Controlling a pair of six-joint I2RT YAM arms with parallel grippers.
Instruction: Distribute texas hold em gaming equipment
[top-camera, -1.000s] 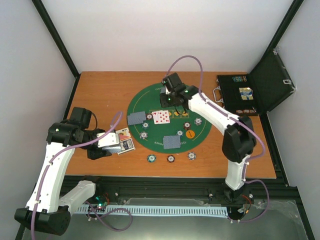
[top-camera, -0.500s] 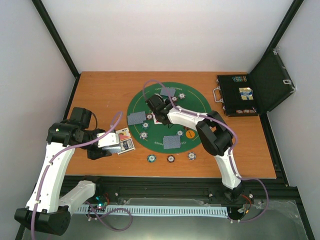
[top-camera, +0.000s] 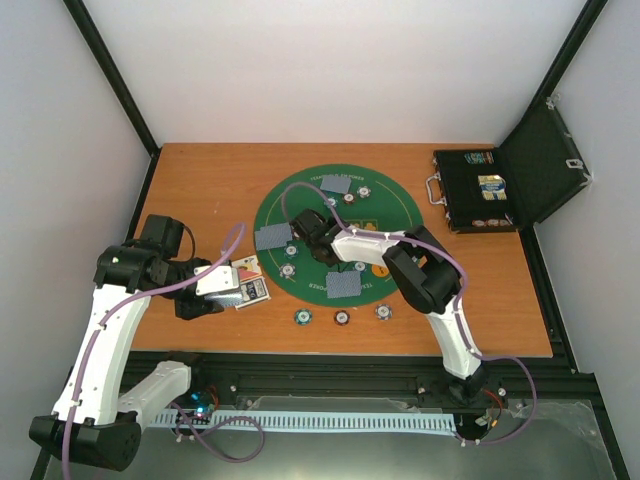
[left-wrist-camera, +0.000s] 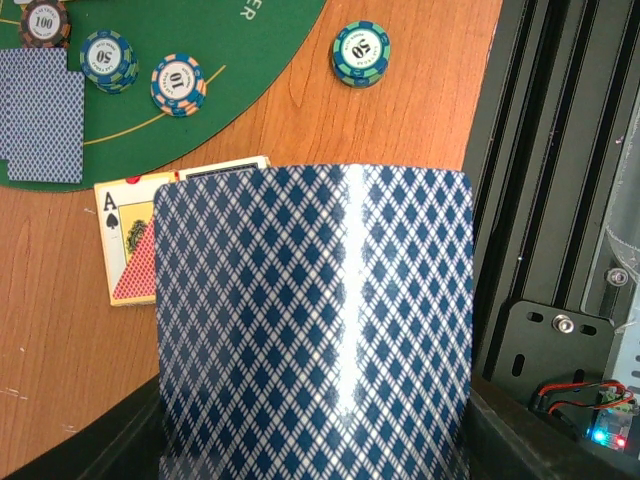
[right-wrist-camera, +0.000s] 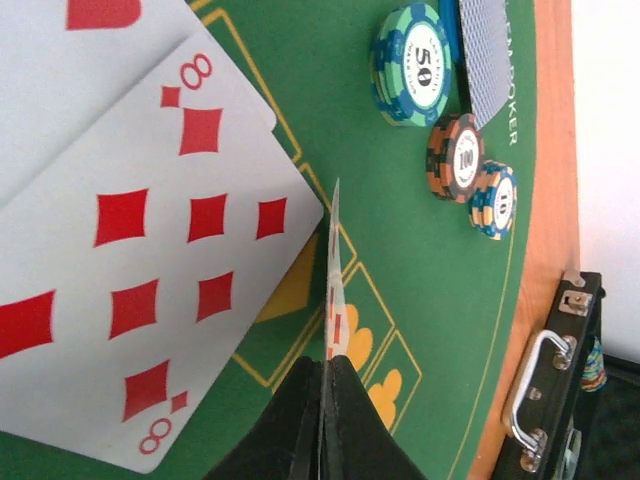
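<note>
My right gripper (top-camera: 320, 243) is low over the middle of the green mat (top-camera: 300, 200). It is shut on a playing card held edge-on (right-wrist-camera: 333, 260), beside a face-up eight of diamonds (right-wrist-camera: 160, 290). My left gripper (top-camera: 217, 295) is over the table left of the mat, holding blue-backed playing cards (left-wrist-camera: 315, 320) that hide its fingers. A face-up ace of spades (left-wrist-camera: 125, 240) lies under them. Face-down cards (top-camera: 273, 236) (top-camera: 344, 285) (top-camera: 337, 184) and poker chips (right-wrist-camera: 413, 65) (left-wrist-camera: 178, 84) lie on the mat. An orange disc (top-camera: 379, 268) lies at its right.
Three chips (top-camera: 302, 317) (top-camera: 342, 318) (top-camera: 383, 311) sit on the wood in front of the mat. The open black case (top-camera: 480, 190) stands at the back right, with its handle (right-wrist-camera: 540, 390) in the right wrist view. A black rail (left-wrist-camera: 540, 200) runs along the near table edge.
My right arm has come down low over the middle of the mat, with the card in its jaws. The left arm has not moved.
</note>
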